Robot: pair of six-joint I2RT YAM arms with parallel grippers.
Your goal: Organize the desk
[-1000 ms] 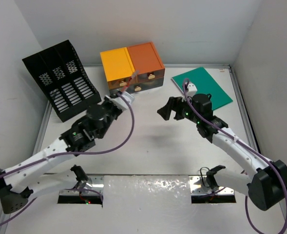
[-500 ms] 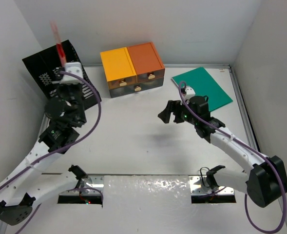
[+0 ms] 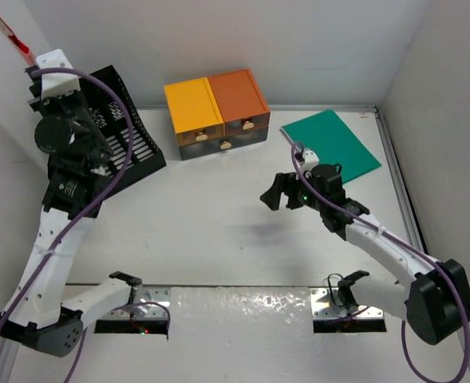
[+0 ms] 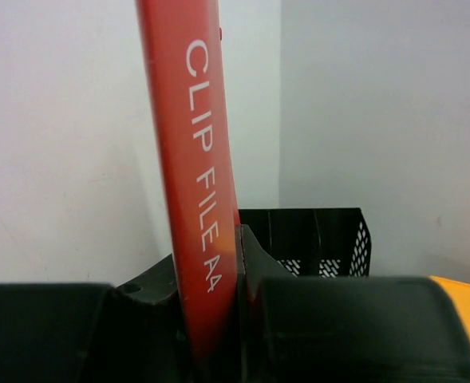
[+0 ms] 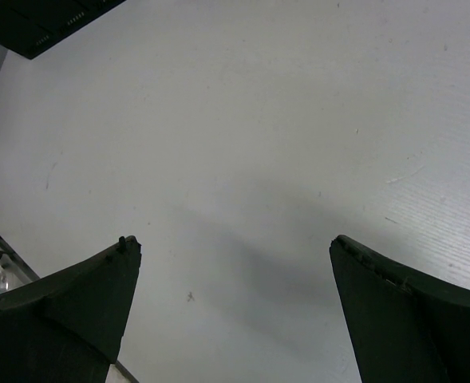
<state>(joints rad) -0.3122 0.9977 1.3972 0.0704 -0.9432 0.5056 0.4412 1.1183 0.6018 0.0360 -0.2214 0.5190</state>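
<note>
My left gripper [image 3: 33,70] is raised high at the far left, above the black file rack [image 3: 121,142]. It is shut on a red clip file [image 3: 8,33] that stands edge-on and points upward. In the left wrist view the red file [image 4: 191,159], lettered "CLIP FILE A4", is pinched between the jaws of the left gripper [image 4: 212,271], with the rack [image 4: 318,239] beyond it. My right gripper [image 3: 273,191] hovers open over the middle of the white desk [image 3: 235,239]. Nothing lies between the jaws of the right gripper [image 5: 235,251], only bare desk [image 5: 258,120].
A yellow drawer box [image 3: 192,110] and an orange drawer box [image 3: 239,97] stand side by side at the back centre. A green folder [image 3: 331,144] lies flat at the back right. White walls close in the desk on the left, back and right.
The left arm has swung from the drawer boxes up and to the left, carrying the red file high over the rack. The right gripper has barely shifted and stays open.
</note>
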